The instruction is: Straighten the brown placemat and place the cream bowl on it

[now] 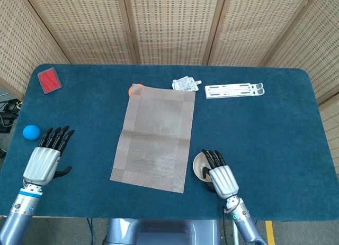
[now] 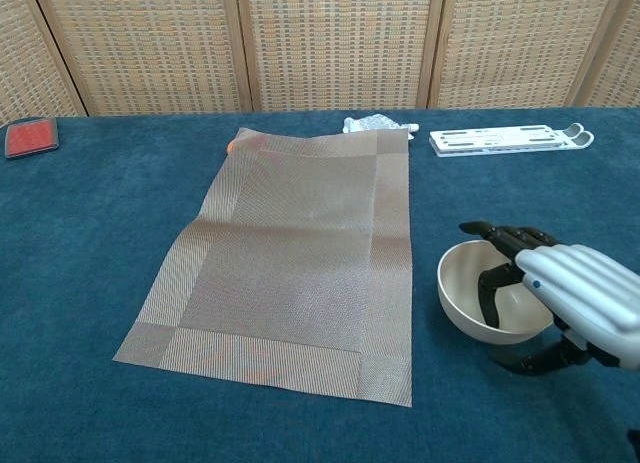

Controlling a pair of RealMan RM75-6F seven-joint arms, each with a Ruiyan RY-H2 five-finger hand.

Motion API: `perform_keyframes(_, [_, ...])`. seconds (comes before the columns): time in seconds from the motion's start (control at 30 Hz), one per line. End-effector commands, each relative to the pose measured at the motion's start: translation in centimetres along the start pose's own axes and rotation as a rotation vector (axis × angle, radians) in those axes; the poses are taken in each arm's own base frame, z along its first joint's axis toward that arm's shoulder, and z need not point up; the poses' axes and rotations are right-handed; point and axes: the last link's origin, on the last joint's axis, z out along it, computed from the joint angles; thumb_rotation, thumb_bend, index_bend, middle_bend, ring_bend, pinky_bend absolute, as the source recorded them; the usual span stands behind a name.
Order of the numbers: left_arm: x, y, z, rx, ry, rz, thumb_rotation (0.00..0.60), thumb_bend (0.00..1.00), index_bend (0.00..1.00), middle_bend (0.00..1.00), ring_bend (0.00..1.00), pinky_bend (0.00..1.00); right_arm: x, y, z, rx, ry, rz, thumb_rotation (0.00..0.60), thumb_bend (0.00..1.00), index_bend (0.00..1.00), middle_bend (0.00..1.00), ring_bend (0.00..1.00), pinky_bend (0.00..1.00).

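We are seeing a folding woven rattan screen standing behind a counter covered in dark teal cloth, with even light falling across it and grey floor showing below.

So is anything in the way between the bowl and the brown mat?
No, nothing visible is. The cream bowl sits just right of the brown placemat, only bare blue table between them. The right hand is over the bowl's right side, fingers inside.
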Motion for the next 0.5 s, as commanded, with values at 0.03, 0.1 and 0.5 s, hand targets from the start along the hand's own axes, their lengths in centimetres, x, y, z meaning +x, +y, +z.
perform_keyframes(0.03, [0.0,0.0,0.0,-0.001,0.000,-0.001,0.600,0.09,0.00,0.00,0.00,0.00,-0.4,-0.2,0.6,0.003,0.007,0.011,0.600,0.44,0.69,0.12,0.00,0.00])
perform_keyframes(0.1, [-0.1,0.0,0.0,-0.001,-0.001,-0.002,0.600,0.09,0.00,0.00,0.00,0.00,-0.5,-0.2,0.8,0.004,0.014,0.012,0.600,0.44,0.73,0.15,0.00,0.00])
perform_keyframes(0.5, [-0.3,-0.1,0.2,-0.001,-0.002,-0.010,0.600,0.09,0.00,0.00,0.00,0.00,-0.1,0.4,1.7,-0.009,0.053,0.008,0.600,0.50,0.80,0.20,0.01,0.00])
